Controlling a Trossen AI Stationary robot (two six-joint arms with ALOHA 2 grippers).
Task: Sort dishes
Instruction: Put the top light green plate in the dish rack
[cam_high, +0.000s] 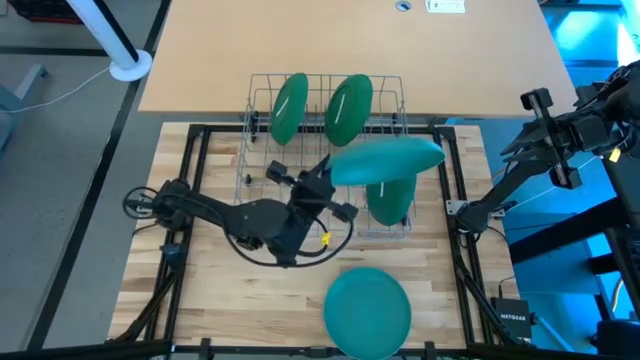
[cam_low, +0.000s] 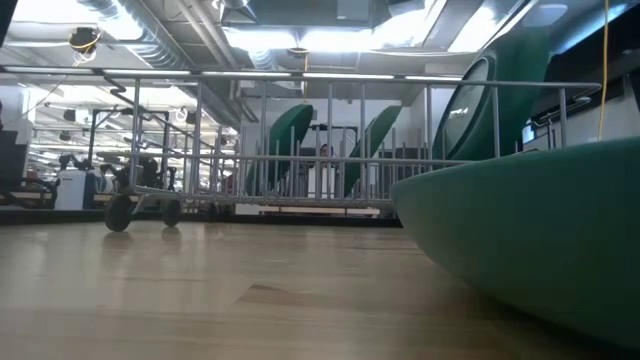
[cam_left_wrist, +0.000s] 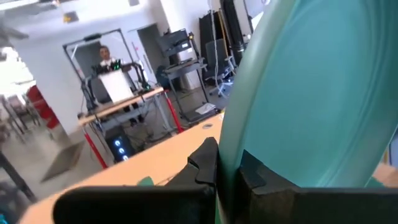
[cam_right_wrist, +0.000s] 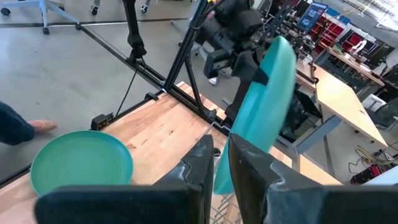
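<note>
The left gripper (cam_high: 335, 178) was clenched on the rim of a teal plate (cam_high: 385, 160), holding it above the wire rack (cam_high: 262, 95) at about the desk's centre. Two green plates (cam_high: 289, 107) stood upright in the rack's slots toward 12 o'clock, and a third (cam_high: 389, 200) stood at the rack's 4 o'clock corner. One more plate (cam_high: 367, 311) lay flat on the desk (cam_high: 200, 290) at 6 o'clock.

The right gripper (cam_right_wrist: 221, 163) waited off the desk's edge at 3 o'clock; it was partly open and empty.

The held plate was pinched only at its edge, so it could probably pivot or slip as it tilted toward a slot. It could also knock the standing plate just beneath it. Open slots appeared to remain toward 9 o'clock.
</note>
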